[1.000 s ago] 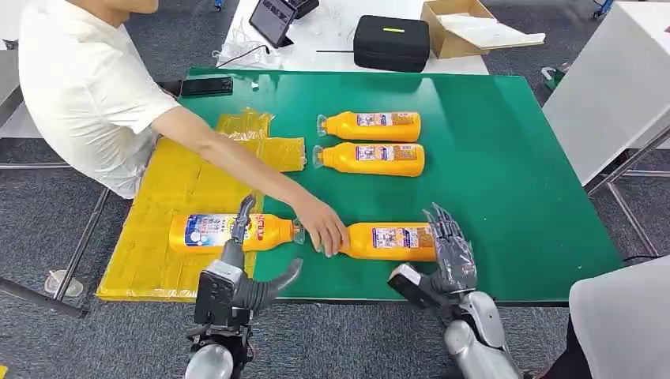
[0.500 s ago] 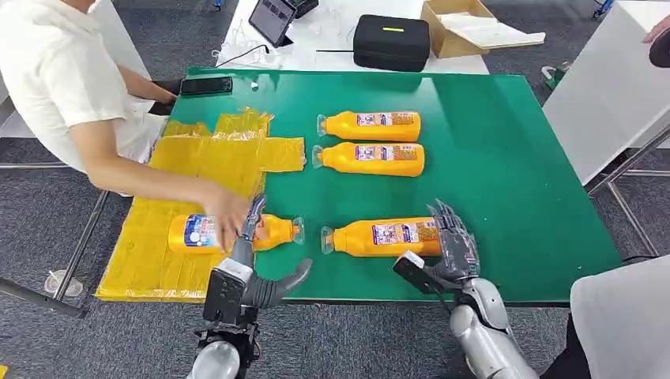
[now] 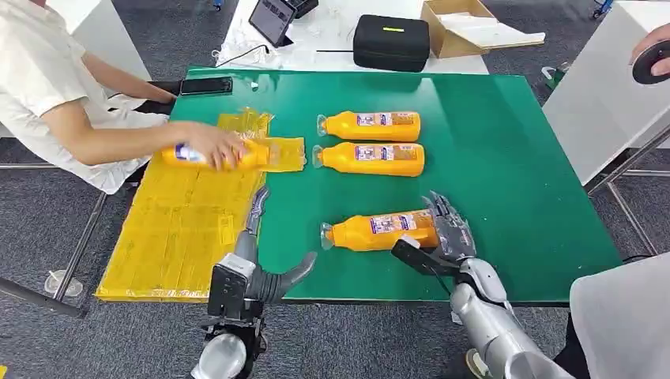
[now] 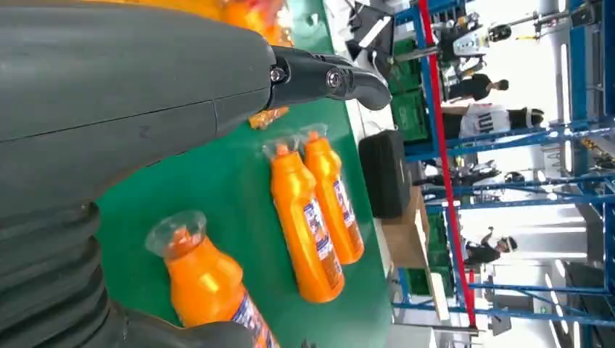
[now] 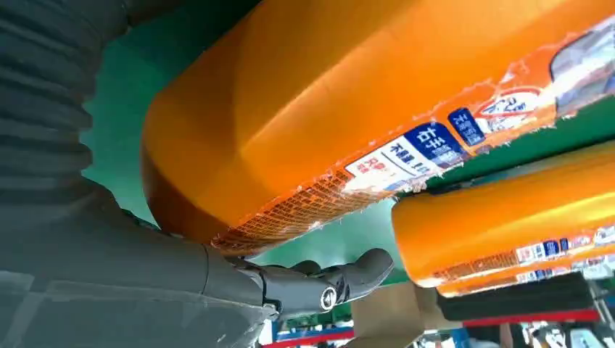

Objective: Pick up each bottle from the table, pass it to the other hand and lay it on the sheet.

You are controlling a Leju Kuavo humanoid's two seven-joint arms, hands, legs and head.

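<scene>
I'm seeing my right hand (image 3: 447, 235) at the base of the nearest orange plastic bottle (image 3: 378, 231), lying on the green table (image 3: 513, 174). My left hand (image 3: 254, 260) is hovering spread, empty. A person's hand (image 3: 213, 146) is carrying another orange bottle (image 3: 209, 155) up the yellow sheet (image 3: 182, 229).

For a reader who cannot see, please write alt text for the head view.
The robot's right hand is at the base of an orange bottle lying on the green table, while its left hand hovers open. A person's hand holds another bottle over the yellow sheet; two bottles lie behind.
</scene>
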